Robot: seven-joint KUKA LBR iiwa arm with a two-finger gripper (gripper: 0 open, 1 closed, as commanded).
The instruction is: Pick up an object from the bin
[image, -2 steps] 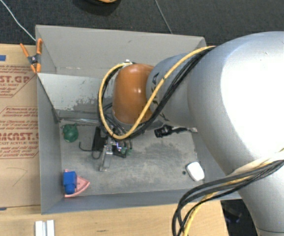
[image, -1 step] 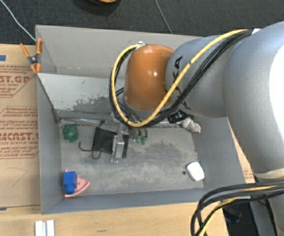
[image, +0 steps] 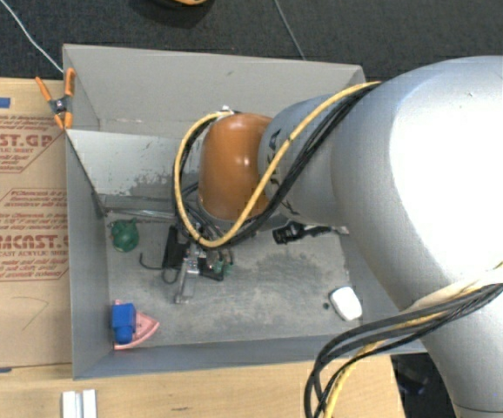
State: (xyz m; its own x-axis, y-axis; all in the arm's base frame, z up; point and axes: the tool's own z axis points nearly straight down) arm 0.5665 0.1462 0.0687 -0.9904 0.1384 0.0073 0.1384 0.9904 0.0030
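My arm reaches into the grey bin, with my end effector low over mid-floor; whether it is spread or pressed together I cannot tell. A small dark-green piece lies just beside it, its long axis too small to read. This looks like the approach step, and the next move calls for centring over a piece before closing.
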